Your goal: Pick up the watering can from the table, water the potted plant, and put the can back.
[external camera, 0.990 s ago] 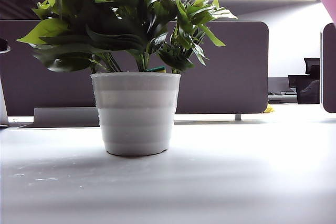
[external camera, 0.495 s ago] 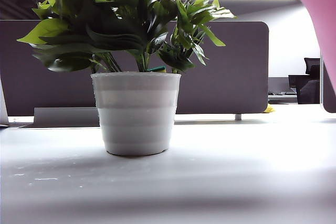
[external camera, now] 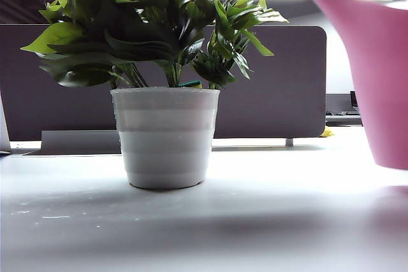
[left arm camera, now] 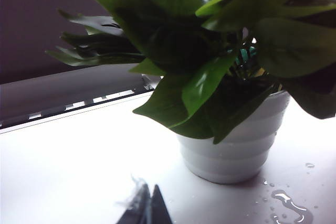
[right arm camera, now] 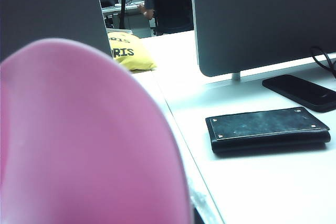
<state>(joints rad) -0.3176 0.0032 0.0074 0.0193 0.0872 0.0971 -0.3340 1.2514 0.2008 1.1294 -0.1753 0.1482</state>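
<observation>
watering can [external camera: 382, 87] hangs above worktop [external camera: 255, 221] at right edge, clear gap to potted plant [external camera: 164, 138]. left gripper [left arm camera: 146, 211] low beside pot, fingers together. right gripper's fingers hidden, can't tell.

Table [external camera: 255, 221]: broad, flat, white-grey top with a faint sheen.

Standing on it: potted plant [external camera: 165, 137], white ribbed pot upright, left of centre in the exterior view.

Beside the pot's base, in the left wrist view: water droplets and a small puddle [left arm camera: 287, 206] on the surface.

In the right wrist view: black wallet [right arm camera: 268, 128] lying flat; black phone [right arm camera: 300, 91] lying flat just behind it.
</observation>
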